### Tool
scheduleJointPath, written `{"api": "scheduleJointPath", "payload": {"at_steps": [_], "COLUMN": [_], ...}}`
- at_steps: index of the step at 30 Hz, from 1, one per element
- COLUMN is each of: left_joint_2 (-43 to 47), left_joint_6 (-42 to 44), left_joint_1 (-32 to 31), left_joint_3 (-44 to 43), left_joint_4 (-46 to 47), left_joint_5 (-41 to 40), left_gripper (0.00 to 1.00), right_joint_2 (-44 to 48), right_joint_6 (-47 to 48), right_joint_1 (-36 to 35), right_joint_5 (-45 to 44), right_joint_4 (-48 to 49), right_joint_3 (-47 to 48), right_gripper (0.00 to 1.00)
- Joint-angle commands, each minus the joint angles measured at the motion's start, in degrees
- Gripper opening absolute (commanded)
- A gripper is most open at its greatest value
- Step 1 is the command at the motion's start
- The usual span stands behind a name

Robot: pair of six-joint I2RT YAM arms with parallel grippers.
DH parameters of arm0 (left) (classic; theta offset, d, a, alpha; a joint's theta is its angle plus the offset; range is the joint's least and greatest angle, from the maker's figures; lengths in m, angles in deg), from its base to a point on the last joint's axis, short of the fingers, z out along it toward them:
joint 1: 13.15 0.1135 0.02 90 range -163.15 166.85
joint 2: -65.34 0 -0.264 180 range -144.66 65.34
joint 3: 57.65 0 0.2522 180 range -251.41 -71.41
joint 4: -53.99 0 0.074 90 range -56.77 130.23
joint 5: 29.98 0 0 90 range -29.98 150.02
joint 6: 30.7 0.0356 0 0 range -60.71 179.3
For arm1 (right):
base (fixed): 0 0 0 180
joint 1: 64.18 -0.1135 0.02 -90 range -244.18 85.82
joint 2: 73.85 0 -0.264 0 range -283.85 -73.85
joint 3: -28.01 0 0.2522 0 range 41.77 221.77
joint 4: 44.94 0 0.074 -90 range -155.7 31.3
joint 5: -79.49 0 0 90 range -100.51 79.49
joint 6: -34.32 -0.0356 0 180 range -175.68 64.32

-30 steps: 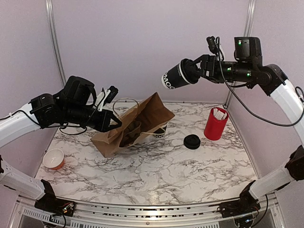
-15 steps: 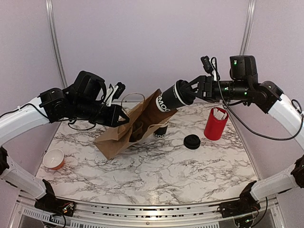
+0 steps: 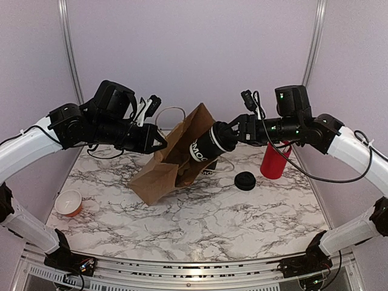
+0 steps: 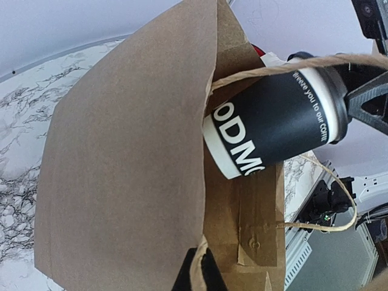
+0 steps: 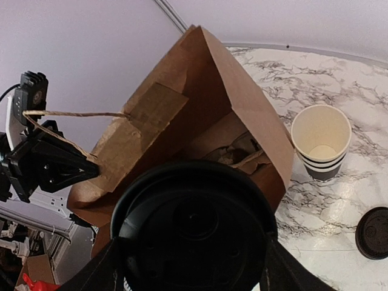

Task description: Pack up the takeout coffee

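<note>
The takeout coffee [image 3: 205, 145], a black cup with white lettering and a black lid, lies tilted on its side in my right gripper [image 3: 233, 133], which is shut on its lid end. Its bottom end is just inside the mouth of the brown paper bag [image 3: 159, 177]. My left gripper [image 3: 159, 144] is shut on the bag's upper edge and holds the mouth open, tilted towards the cup. The left wrist view shows the cup [image 4: 273, 121] entering the bag [image 4: 121, 151] past a twine handle. The right wrist view shows the lid [image 5: 194, 233] in front of the bag [image 5: 212, 103].
A stack of lidless white-rimmed cups [image 5: 320, 142] stands just behind the bag. A loose black lid [image 3: 245, 180] lies to its right, and beyond that a red container [image 3: 274, 159] with white sachets. A small orange cup [image 3: 68, 202] sits at the near left.
My right gripper has carried the coffee down and to the left, from high in the air to the bag's mouth. My left gripper has raised the bag's edge and shifted right.
</note>
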Motion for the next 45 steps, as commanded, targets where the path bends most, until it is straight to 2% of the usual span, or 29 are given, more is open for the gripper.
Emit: {"api": "scheduleJointPath", "payload": {"at_steps": [1, 8, 16, 25, 32, 39, 45], "left_joint_2": [1.03, 2.66, 4.50, 9.67, 11.61, 13.59, 14.98], "left_joint_6": [-0.83, -3.44, -10.67, -21.33, -22.99, -23.59, -24.82], "left_joint_1": [-0.24, -0.32, -1.56, -2.51, -2.70, -3.02, -3.01], "left_joint_3": [-3.47, -3.09, 2.35, 11.54, 15.16, 18.81, 21.43], "left_joint_4": [0.30, 1.67, 9.56, 23.13, 28.34, 32.03, 34.72], "left_joint_5": [-2.94, -3.15, -3.26, -5.56, -6.54, -6.39, -6.89], "left_gripper": [0.00, 0.00, 0.00, 0.00, 0.00, 0.00, 0.00], "right_joint_2": [-2.89, -11.72, -19.38, -23.75, -27.16, -27.34, -29.11], "right_joint_6": [0.35, 3.59, 6.57, 6.00, 6.36, 4.49, 4.25], "right_joint_1": [-3.18, -10.36, -18.66, -19.55, -20.50, -20.29, -19.81], "right_joint_5": [-1.34, -10.24, -22.79, -24.15, -21.78, -21.98, -20.52], "right_joint_4": [0.86, -2.68, -5.07, -9.53, -12.32, -10.80, -11.22], "right_joint_3": [-0.10, 10.49, 17.58, 20.21, 24.09, 20.35, 21.13], "right_gripper": [0.51, 0.51, 0.50, 0.49, 0.49, 0.48, 0.48]}}
